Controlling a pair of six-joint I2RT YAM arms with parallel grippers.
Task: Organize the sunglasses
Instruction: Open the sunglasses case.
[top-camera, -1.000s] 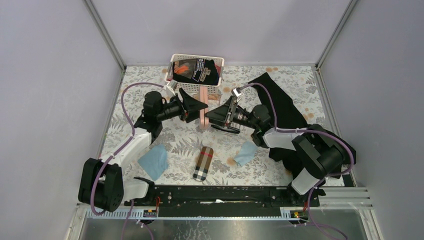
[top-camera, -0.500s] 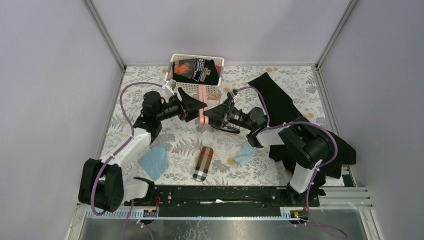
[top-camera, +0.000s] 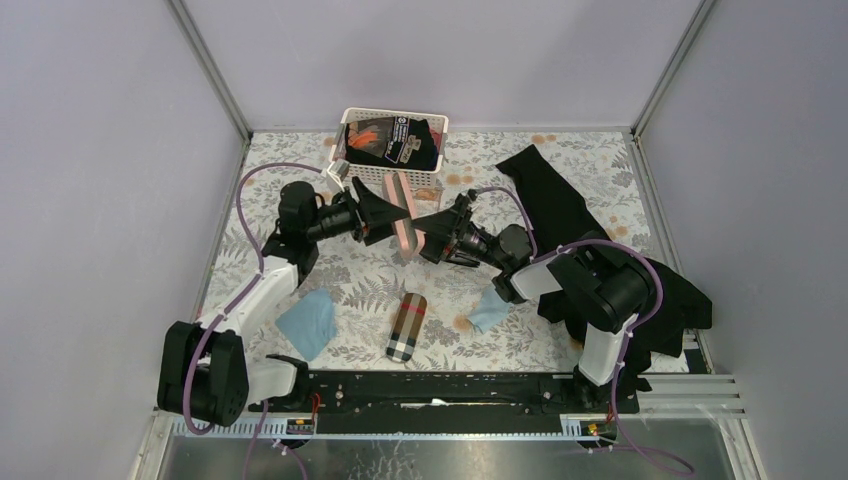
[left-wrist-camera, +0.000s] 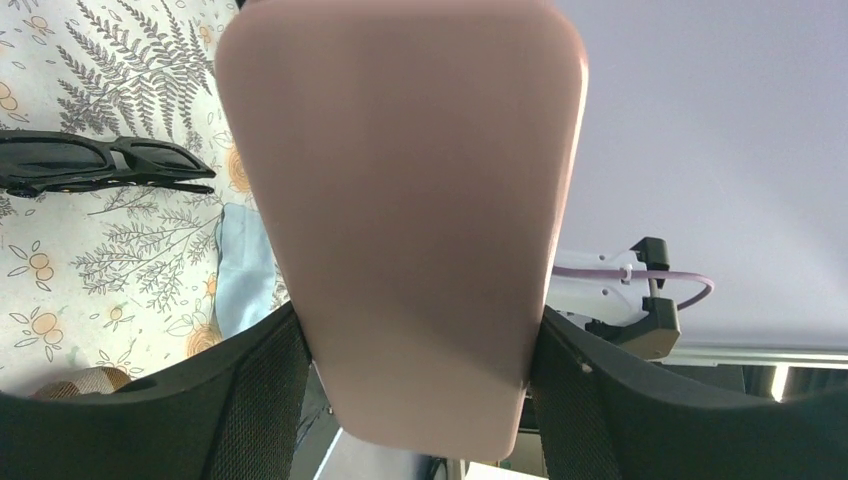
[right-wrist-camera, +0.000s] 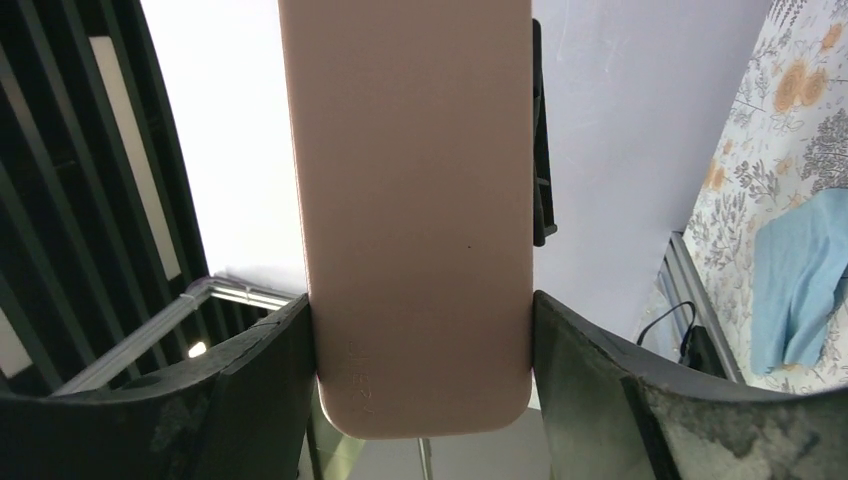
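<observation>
— Claws?
— Left claw (left-wrist-camera: 415, 335) and right claw (right-wrist-camera: 420, 310) are both clenched on the pink case (left-wrist-camera: 400, 180) — one at each broad side.
— Sunglasses?
— The black sunglasses (left-wrist-camera: 100, 165) lie on the surface (left-wrist-camera: 120, 60), near a blue cloth (left-wrist-camera: 245, 265).

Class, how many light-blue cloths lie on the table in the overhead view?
2. One light-blue cloth lies front-left, beside the left arm; the second cloth lies right of the plaid case, beside the right arm. Others could hide beneath the black fabric.
</observation>
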